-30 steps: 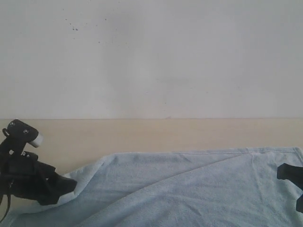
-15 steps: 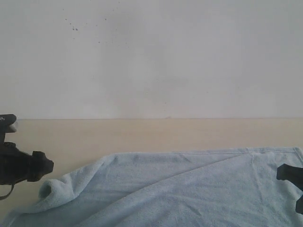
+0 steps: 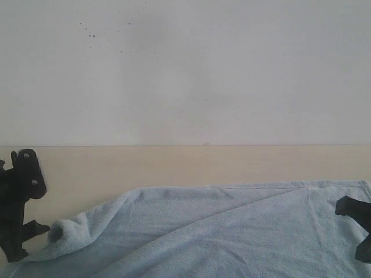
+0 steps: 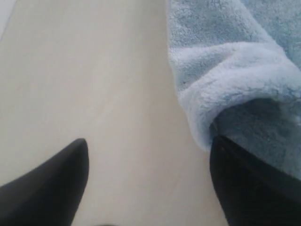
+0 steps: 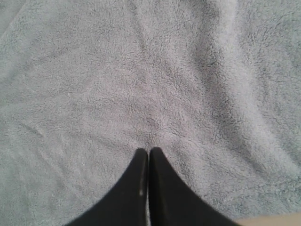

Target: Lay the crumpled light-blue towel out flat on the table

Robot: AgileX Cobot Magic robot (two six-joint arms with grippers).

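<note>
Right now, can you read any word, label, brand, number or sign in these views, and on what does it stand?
None can be read. The towel shows plain fleece, with no tag in view; the table and wall carry no print. The dark specks on the wall are marks, not letters.

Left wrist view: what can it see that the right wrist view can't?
Only the left wrist view shows a wide stretch of bare table, the fluffy rolled-over edge of the towel, and the left hand open wide. Only the right wrist view shows the right hand with its fingers pressed together, and creased cloth filling nearly the whole picture. Both show the light-blue towel and black fingers.
</note>
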